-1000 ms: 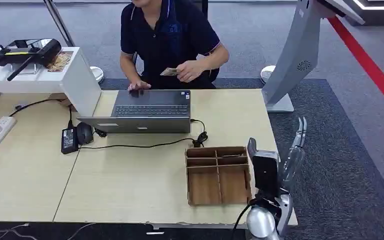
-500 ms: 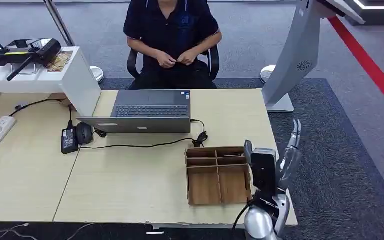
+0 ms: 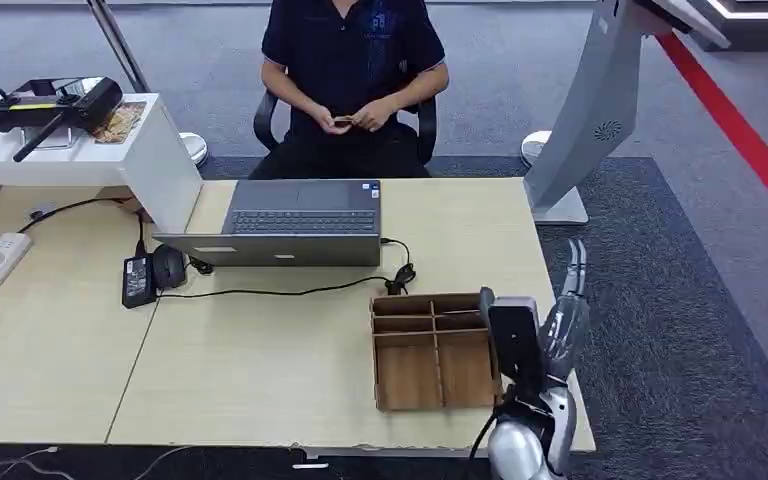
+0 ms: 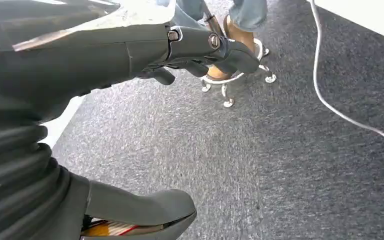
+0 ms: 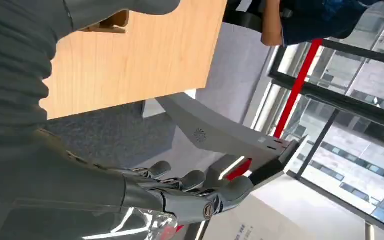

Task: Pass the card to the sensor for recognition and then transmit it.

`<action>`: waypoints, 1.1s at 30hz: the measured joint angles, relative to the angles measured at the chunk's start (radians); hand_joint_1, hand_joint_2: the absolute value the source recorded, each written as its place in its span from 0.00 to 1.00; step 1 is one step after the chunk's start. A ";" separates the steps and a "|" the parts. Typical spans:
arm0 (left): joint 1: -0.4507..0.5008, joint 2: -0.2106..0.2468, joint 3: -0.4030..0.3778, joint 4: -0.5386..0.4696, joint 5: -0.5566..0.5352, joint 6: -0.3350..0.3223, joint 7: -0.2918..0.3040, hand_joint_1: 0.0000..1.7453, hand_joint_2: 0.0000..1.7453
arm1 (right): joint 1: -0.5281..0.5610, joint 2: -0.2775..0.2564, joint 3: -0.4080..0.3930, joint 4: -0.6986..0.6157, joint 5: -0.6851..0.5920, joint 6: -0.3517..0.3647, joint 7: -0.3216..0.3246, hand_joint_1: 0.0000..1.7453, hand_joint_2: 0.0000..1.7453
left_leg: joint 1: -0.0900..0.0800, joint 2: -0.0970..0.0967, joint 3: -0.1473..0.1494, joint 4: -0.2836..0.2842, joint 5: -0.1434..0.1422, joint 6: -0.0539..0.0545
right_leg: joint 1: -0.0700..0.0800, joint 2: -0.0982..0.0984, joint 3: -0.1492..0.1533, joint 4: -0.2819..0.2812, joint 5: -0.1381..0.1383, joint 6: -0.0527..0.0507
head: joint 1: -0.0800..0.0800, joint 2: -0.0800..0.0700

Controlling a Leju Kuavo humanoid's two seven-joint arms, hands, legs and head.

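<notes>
Pale wood tabletop fills most of the head view, with a grey kiosk stand rising at about 2 o'clock beyond its far corner. A laptop sits at 12 o'clock on the tabletop, and a brown compartmented tray lies at 4 o'clock near the front edge. Just beside the tray, at 5 o'clock, the right robot hand stands raised with fingers stretched upward and apart, grasping nothing. The left robot hand hangs over grey carpet, fingers loosely extended and empty.

Smallest is the card, a small tan sliver pinched between the hands of the seated person at 12 o'clock, well apart from either robot hand. I judge it light, thin and stiff, with slick faces that could slide out of a loose hold. Taking it by one short edge, thumb against a finger on the flat faces, would leave most of it free to show a sensor.
</notes>
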State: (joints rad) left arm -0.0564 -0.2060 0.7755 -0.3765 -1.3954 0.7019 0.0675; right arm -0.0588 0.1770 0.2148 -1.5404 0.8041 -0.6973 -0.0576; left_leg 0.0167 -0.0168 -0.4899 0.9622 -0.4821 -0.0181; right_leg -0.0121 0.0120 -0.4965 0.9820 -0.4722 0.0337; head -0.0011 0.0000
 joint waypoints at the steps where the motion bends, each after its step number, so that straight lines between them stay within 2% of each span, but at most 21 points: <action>1: 0.000 0.000 0.000 0.000 0.001 0.000 0.000 0.00 1.00 | 0.000 -0.005 0.006 0.000 0.005 0.000 0.006 0.00 1.00 | 0.000 0.000 0.000 0.000 0.000 0.000 | 0.000 0.000 0.000 0.000 0.000 0.000 | 0.000 0.000; 5: 0.000 0.000 0.000 0.000 0.003 0.000 0.000 0.00 1.00 | -0.009 -0.027 0.028 0.005 0.031 0.000 0.036 0.00 1.00 | 0.000 0.000 0.000 0.000 0.000 0.000 | 0.000 0.000 0.000 0.000 0.000 0.000 | 0.000 0.000; 14: 0.000 0.005 0.000 0.000 0.008 0.000 -0.006 0.00 1.00 | -0.032 -0.105 0.098 0.008 0.141 0.000 0.145 0.00 1.00 | 0.000 0.000 0.000 0.000 0.000 0.000 | 0.000 0.000 0.000 0.000 0.000 0.000 | 0.000 0.000; 21: 0.000 0.006 0.000 0.000 0.017 0.000 -0.007 0.00 1.00 | -0.070 -0.190 0.199 0.008 0.166 0.000 0.279 0.00 1.00 | 0.000 0.000 0.000 0.000 0.000 0.000 | 0.000 0.000 0.000 0.000 0.000 0.000 | 0.000 0.000; 33: 0.000 0.011 -0.001 0.000 0.016 0.000 -0.006 0.00 1.00 | -0.112 -0.279 0.338 0.008 0.157 0.003 0.332 0.00 1.00 | 0.000 0.000 0.000 0.000 0.000 0.000 | 0.000 0.000 0.000 0.000 0.000 0.000 | 0.000 0.000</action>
State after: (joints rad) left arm -0.0567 -0.1945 0.7744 -0.3765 -1.3794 0.7019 0.0610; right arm -0.1703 -0.1023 0.5524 -1.5320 0.9613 -0.6943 0.2747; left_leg 0.0167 -0.0170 -0.4899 0.9623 -0.4821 -0.0180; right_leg -0.0121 0.0120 -0.4965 0.9819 -0.4722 0.0338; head -0.0011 0.0000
